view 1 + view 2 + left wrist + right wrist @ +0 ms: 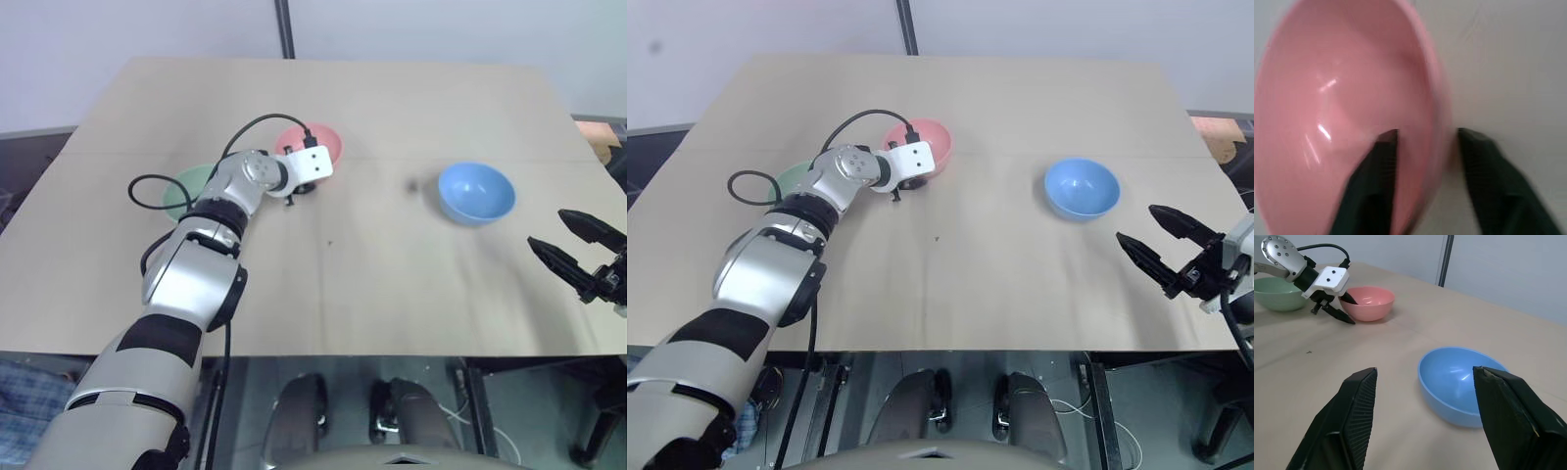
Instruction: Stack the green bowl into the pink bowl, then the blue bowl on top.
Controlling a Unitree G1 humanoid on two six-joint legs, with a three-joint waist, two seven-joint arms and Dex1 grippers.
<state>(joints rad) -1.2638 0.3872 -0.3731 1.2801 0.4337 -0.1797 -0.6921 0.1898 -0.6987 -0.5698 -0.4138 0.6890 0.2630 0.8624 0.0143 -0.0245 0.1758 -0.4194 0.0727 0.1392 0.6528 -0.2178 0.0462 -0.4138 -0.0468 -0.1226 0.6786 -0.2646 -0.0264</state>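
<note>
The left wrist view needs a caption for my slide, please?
Left pincer straddling the pink bowl's rim.

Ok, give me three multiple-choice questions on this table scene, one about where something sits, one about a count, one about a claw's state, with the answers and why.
1. Which bowl sits nearest the right claw?
A. pink bowl
B. green bowl
C. blue bowl

2. How many bowls are on the table?
A. two
B. three
C. four

3. How does the left claw stand at the pink bowl?
A. straddling its rim
B. hovering high above it
C. resting on the far table edge

Answers: 1 C, the blue bowl lies just ahead of its open fingers. 2 B, pink, blue and the green bowl. 3 A, one finger inside the wall, one outside.
</note>
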